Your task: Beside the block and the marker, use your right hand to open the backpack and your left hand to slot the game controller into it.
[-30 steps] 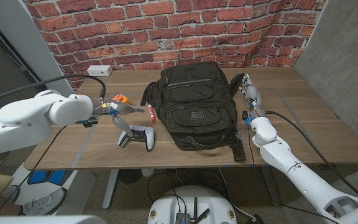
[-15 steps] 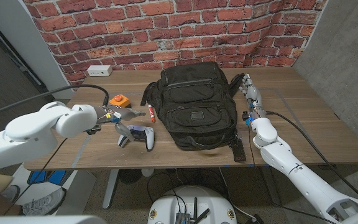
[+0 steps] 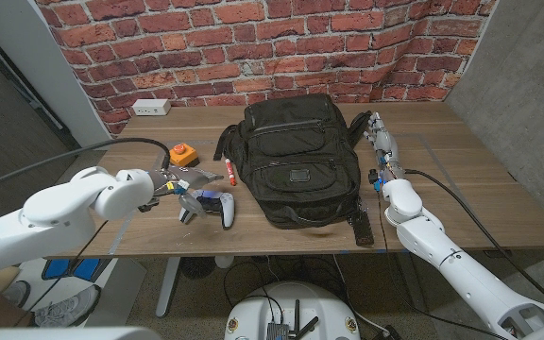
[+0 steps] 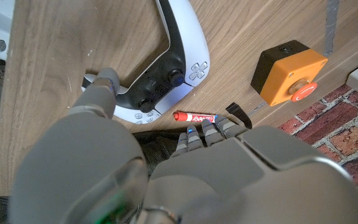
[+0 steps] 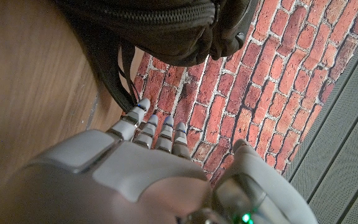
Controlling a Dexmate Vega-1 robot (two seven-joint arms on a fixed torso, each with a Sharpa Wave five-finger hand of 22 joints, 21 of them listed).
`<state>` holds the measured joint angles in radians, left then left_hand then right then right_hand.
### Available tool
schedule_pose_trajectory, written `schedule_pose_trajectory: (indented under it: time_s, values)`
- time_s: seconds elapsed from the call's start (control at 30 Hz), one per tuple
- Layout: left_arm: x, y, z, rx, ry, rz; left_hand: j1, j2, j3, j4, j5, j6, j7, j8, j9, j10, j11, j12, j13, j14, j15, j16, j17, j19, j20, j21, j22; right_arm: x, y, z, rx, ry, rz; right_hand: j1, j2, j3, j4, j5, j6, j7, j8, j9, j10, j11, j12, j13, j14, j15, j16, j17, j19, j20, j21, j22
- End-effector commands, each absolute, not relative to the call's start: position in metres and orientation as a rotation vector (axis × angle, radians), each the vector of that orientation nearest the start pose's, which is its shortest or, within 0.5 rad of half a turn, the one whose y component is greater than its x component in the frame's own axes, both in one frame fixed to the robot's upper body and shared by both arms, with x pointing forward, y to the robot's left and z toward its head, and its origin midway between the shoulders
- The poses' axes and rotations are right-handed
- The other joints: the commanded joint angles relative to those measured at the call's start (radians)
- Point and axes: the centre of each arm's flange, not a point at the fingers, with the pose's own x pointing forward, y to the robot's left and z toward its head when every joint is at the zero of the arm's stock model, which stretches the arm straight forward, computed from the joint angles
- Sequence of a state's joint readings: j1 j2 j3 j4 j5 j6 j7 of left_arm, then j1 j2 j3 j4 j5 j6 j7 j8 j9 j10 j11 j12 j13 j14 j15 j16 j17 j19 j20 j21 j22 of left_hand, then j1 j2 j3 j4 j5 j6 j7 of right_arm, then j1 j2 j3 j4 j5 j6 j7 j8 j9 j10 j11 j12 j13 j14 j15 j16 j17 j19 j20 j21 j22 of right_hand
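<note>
- Our left hand (image 3: 179,179) hangs just above the game controller (image 3: 217,207), a smooth white shell with black grips lying on the grainy wooden worktop (image 3: 480,179); the fingers (image 4: 102,93) are spread and grip nothing.
- Behind it sit a boxy orange block (image 3: 185,152) and a slim red marker (image 3: 229,171).
- The backpack (image 3: 296,156), black woven fabric, lies zipped at centre.
- Our right hand (image 3: 380,140) stands beside the backpack, fingers (image 5: 157,130) straight, holding nothing.

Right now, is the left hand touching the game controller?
Cannot tell. In the left wrist view one fingertip of the left hand overlaps the game controller at its grip, but neither contact nor gap shows plainly.
</note>
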<state>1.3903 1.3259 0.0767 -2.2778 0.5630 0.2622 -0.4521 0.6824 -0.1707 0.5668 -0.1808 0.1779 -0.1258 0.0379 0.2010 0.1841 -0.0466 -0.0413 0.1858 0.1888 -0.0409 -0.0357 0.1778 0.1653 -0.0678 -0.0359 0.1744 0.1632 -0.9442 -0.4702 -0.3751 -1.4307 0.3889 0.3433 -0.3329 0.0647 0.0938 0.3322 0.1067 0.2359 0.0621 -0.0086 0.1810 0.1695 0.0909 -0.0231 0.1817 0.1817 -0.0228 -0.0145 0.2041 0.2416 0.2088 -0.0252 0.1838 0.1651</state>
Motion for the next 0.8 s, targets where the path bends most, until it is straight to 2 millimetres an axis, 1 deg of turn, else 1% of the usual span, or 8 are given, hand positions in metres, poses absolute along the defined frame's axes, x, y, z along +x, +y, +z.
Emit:
schedule_pose_trajectory:
  time_s: [0.03, 0.37, 0.5, 0.57, 0.67, 0.73, 0.8]
  values:
    - [0.477, 0.289, -0.036, 1.927, -0.273, -0.259, 0.016, 0.002, -0.007, -0.001, 0.005, 0.002, 0.001, 0.011, 0.002, 0.004, 0.003, 0.01, 0.001, -0.003, -0.009, 0.003, 0.005, 0.001, -0.057, 0.005, 0.001, 0.619, -0.269, -0.043, -0.024, -0.702, -0.059, -0.008, 0.021, 0.009, 0.002, 0.004, 0.002, -0.004, 0.004, 0.004, 0.003, -0.004, 0.007, 0.001, 0.0, -0.003, 0.005, -0.001, -0.002, 0.002, 0.001, 0.002]
    - [0.483, 0.291, -0.043, 1.931, -0.286, -0.255, 0.028, 0.001, -0.014, -0.001, 0.006, 0.022, -0.006, 0.023, 0.002, 0.026, -0.011, 0.018, 0.002, 0.021, -0.023, 0.01, 0.006, 0.012, -0.055, 0.008, 0.001, 0.617, -0.271, -0.044, -0.025, -0.702, -0.064, -0.01, 0.02, 0.01, 0.002, 0.003, 0.002, -0.004, 0.004, 0.004, 0.004, -0.004, 0.007, 0.001, 0.001, -0.003, 0.006, -0.001, -0.002, 0.002, 0.001, 0.002]
    - [0.485, 0.291, -0.046, 1.929, -0.289, -0.257, 0.031, 0.0, -0.016, -0.001, 0.007, 0.028, -0.01, 0.025, 0.002, 0.029, -0.012, 0.018, 0.002, 0.025, -0.025, 0.011, 0.006, 0.016, -0.057, 0.01, 0.001, 0.616, -0.271, -0.044, -0.024, -0.704, -0.064, -0.01, 0.02, 0.01, 0.002, 0.003, 0.002, -0.004, 0.004, 0.004, 0.004, -0.004, 0.007, 0.001, 0.001, -0.004, 0.006, -0.002, -0.001, 0.003, 0.002, 0.002]
    - [0.487, 0.291, -0.047, 1.925, -0.29, -0.248, 0.033, 0.0, -0.017, -0.001, 0.007, 0.035, -0.012, 0.029, 0.002, 0.033, -0.016, 0.019, 0.002, 0.03, -0.026, 0.012, 0.006, 0.02, -0.058, 0.011, 0.001, 0.616, -0.27, -0.044, -0.026, -0.703, -0.062, -0.01, 0.02, 0.011, 0.001, 0.003, 0.002, -0.004, 0.004, 0.004, 0.004, -0.004, 0.007, 0.001, 0.002, -0.003, 0.006, -0.002, -0.001, 0.002, 0.002, 0.002]
    - [0.489, 0.29, -0.049, 1.926, -0.292, -0.248, 0.037, 0.0, -0.019, -0.001, 0.007, 0.042, -0.014, 0.032, 0.002, 0.041, -0.015, 0.021, 0.002, 0.036, -0.026, 0.013, 0.005, 0.025, -0.06, 0.012, 0.001, 0.616, -0.27, -0.044, -0.025, -0.703, -0.06, -0.01, 0.02, 0.011, 0.001, 0.003, 0.002, -0.004, 0.004, 0.005, 0.003, -0.004, 0.007, 0.001, 0.002, -0.003, 0.006, -0.002, -0.001, 0.002, 0.002, 0.002]
    - [0.49, 0.289, -0.05, 1.922, -0.297, -0.244, 0.042, 0.001, -0.021, -0.001, 0.007, 0.048, -0.012, 0.035, 0.002, 0.05, -0.017, 0.024, 0.002, 0.046, -0.032, 0.015, 0.005, 0.03, -0.059, 0.013, 0.001, 0.616, -0.27, -0.044, -0.023, -0.703, -0.059, -0.01, 0.02, 0.011, 0.001, 0.003, 0.002, -0.004, 0.004, 0.005, 0.003, -0.004, 0.007, 0.001, 0.002, -0.003, 0.006, -0.002, -0.001, 0.002, 0.002, 0.002]
    - [0.491, 0.288, -0.051, 1.925, -0.31, -0.24, 0.047, 0.001, -0.022, -0.001, 0.007, 0.051, -0.017, 0.037, 0.001, 0.056, -0.021, 0.025, 0.002, 0.054, -0.036, 0.016, 0.005, 0.036, -0.058, 0.014, 0.001, 0.616, -0.27, -0.045, -0.024, -0.703, -0.058, -0.01, 0.02, 0.012, 0.001, 0.003, 0.002, -0.004, 0.004, 0.005, 0.003, -0.004, 0.007, 0.001, 0.001, -0.003, 0.006, -0.002, -0.001, 0.002, 0.002, 0.002]
